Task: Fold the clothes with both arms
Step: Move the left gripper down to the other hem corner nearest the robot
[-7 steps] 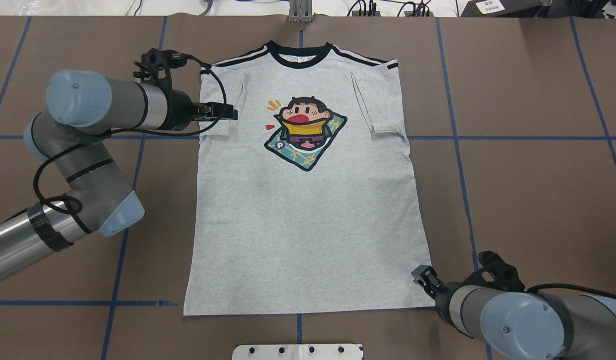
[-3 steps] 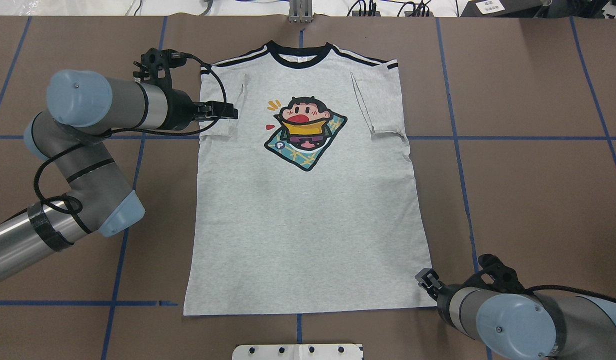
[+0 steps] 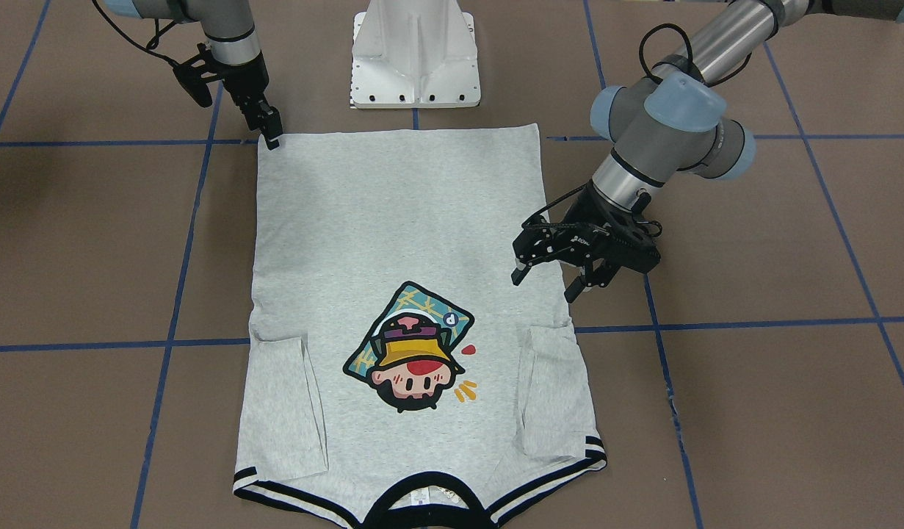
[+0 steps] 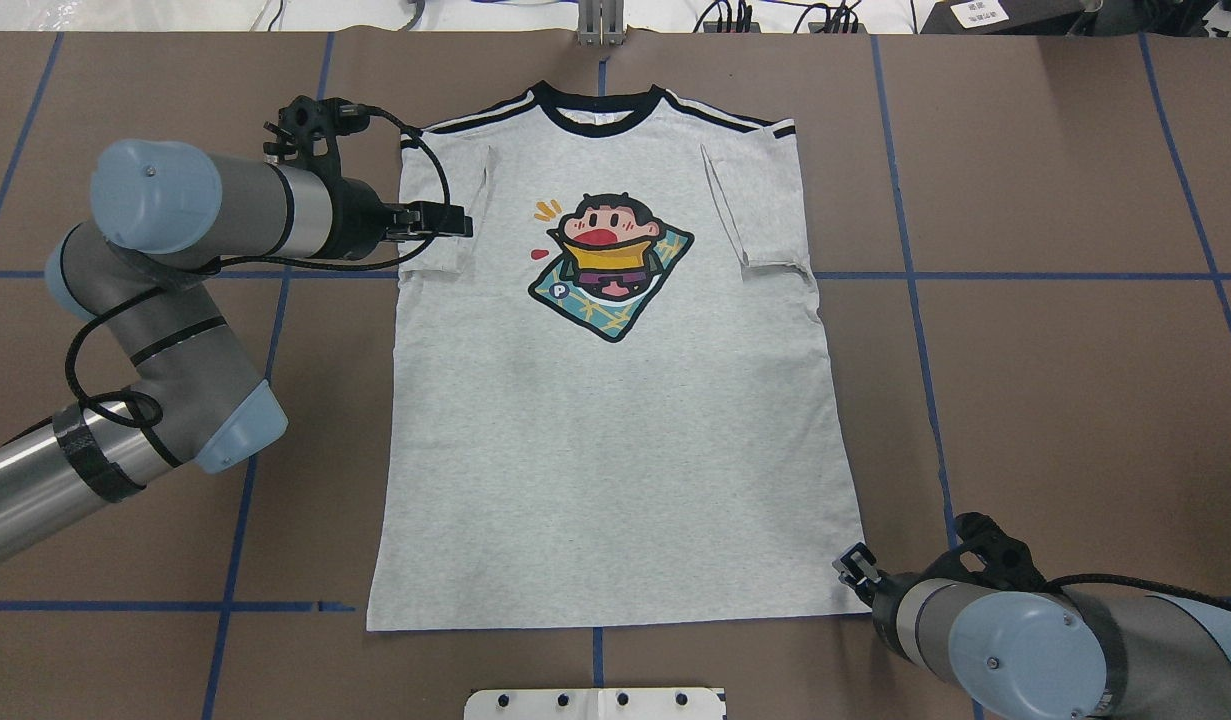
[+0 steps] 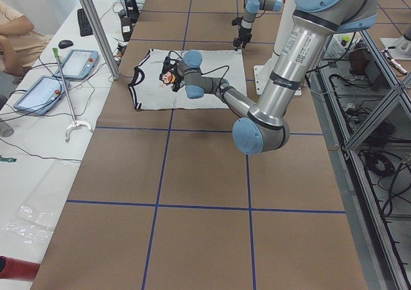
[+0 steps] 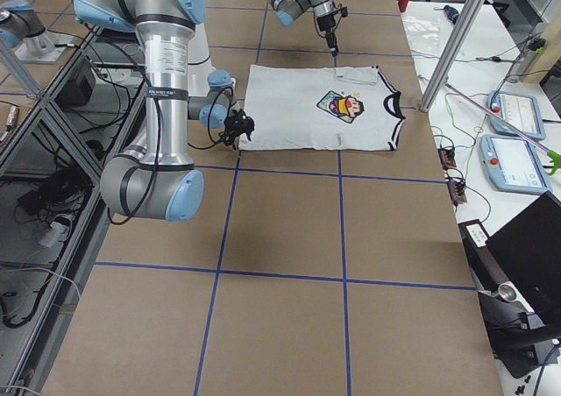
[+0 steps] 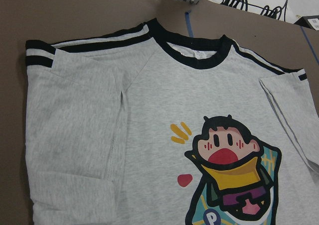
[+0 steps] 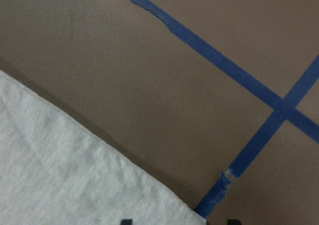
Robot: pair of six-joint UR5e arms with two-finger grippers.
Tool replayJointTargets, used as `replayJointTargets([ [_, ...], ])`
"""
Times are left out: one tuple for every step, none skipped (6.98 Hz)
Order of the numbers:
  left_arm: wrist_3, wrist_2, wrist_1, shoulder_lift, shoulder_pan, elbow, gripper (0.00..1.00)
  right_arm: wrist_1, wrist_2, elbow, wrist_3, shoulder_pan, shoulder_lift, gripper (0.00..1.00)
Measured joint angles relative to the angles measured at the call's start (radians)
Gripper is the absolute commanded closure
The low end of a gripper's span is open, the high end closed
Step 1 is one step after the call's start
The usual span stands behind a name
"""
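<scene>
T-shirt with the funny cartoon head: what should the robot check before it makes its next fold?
1. T-shirt lies flat with the print up: ok.
2. Both sleeves are folded in onto the body: ok.
3. Left gripper is open and ready to pinch: ok, its fingers are spread by the shirt's side edge.
4. Left gripper is low enough to reach the cloth: not ok, it is still well above the shirt.
5. Right gripper is at the hem corner: ok.
6. Right gripper is shut on the cloth: not ok. Its wrist view shows the fingertips apart, and the corner is not yet pinched.
</scene>
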Motion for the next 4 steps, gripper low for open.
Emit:
replayJointTargets([
  [0.000,0.001,0.000,0.001,0.000,0.000,0.00,0.000,0.000,-0.001,0.000,-0.001,-0.001,0.78],
  [0.000,0.001,0.001,0.001,0.000,0.000,0.00,0.000,0.001,-0.001,0.001,-0.002,-0.002,1.00],
  [-0.005,0.001,0.001,0.001,0.000,0.000,0.00,-0.001,0.001,-0.001,0.002,-0.003,-0.003,1.00],
  [-0.023,0.002,0.001,0.001,0.000,-0.002,0.00,-0.001,0.001,-0.001,0.003,-0.003,-0.004,1.00],
])
